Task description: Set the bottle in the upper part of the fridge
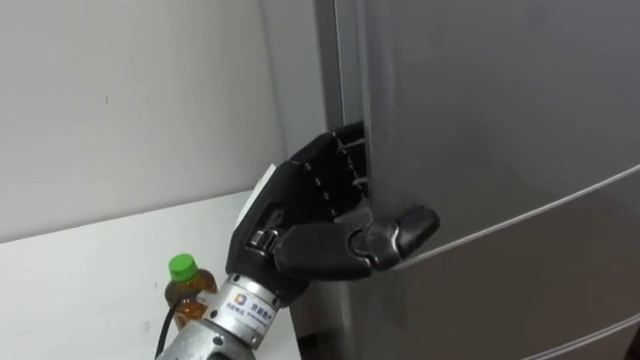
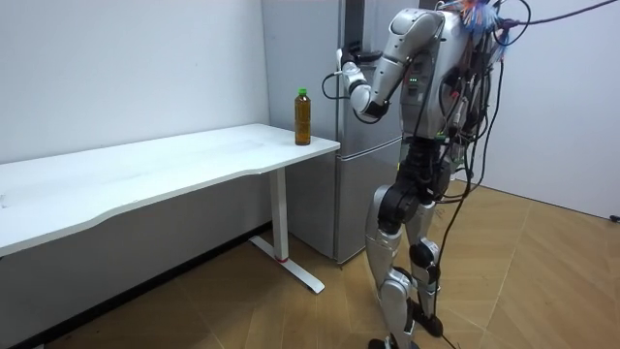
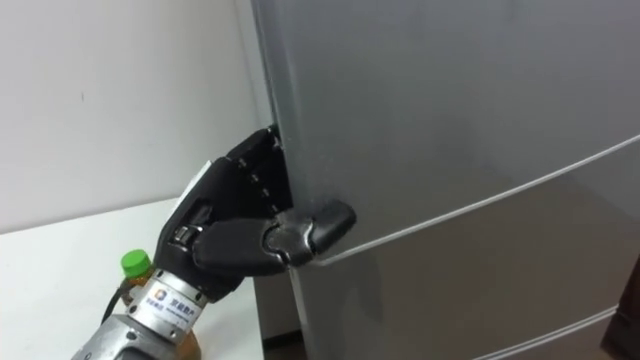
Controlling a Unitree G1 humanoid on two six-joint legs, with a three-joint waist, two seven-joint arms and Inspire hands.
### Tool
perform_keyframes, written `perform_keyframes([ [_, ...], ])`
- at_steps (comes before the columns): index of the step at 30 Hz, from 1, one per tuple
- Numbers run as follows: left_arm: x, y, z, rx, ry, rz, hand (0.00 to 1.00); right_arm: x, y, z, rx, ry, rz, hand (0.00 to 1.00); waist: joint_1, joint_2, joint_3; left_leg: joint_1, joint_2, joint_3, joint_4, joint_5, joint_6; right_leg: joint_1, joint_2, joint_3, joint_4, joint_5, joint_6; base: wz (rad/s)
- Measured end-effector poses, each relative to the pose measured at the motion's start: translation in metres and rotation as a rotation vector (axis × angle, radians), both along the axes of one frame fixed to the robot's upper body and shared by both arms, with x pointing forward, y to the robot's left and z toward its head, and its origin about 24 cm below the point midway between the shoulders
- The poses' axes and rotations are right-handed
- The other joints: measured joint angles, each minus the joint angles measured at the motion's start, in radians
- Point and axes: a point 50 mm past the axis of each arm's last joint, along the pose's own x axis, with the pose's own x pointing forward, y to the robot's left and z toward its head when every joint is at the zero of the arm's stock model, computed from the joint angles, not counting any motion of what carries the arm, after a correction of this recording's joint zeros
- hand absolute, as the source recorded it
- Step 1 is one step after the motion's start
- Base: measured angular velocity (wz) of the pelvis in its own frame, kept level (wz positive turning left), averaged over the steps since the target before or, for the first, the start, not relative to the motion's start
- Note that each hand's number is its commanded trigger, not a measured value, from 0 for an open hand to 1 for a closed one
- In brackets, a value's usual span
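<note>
- Looks like the door-opening step: left hand (image 1: pixel 300 215) grips the edge of the upper door (image 1: pixel 500 120), fingers hooked into the side gap, thumb pressed on the front
- Door looks partly swung out
- Bottle (image 1: pixel 188 290) stands on the table (image 1: pixel 80 290) corner, near the fridge (image 2: pixel 354 204), not held
- Next, I'd guess: pull the door wide open, then go grab the bottle
</note>
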Motion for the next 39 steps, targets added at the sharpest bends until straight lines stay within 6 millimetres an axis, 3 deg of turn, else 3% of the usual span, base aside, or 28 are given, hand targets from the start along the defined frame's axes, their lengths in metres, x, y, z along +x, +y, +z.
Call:
perform_keyframes([
  [10, -0.003, -0.004, -0.002, 0.049, -0.023, -0.025, 0.0, 0.001, 0.0, -0.001, -0.001, 0.012, 0.003, 0.0, 0.0, 0.0, -0.0064, 0.002, 0.0, 0.003, 0.011, 0.0, 0.0, 0.003, -0.003, -0.007, 0.002, 0.0, 0.0, 0.0],
  [22, -0.006, -0.011, -0.006, 0.047, -0.022, -0.064, 0.0, 0.001, 0.002, -0.001, -0.004, 0.011, 0.003, 0.0, 0.0, -0.001, -0.0068, 0.003, -0.002, 0.007, 0.014, 0.003, 0.005, 0.002, -0.007, 0.001, 0.001, 0.008, 0.004, 0.0],
  [39, -0.003, -0.013, -0.013, 0.004, -0.012, -0.057, 0.0, -0.005, -0.01, 0.001, -0.058, 0.02, -0.016, 0.0, -0.004, 0.005, -0.0083, 0.015, 0.001, 0.092, -0.024, 0.009, 0.022, -0.036, -0.008, 0.073, 0.001, 0.042, 0.012, -0.11],
])
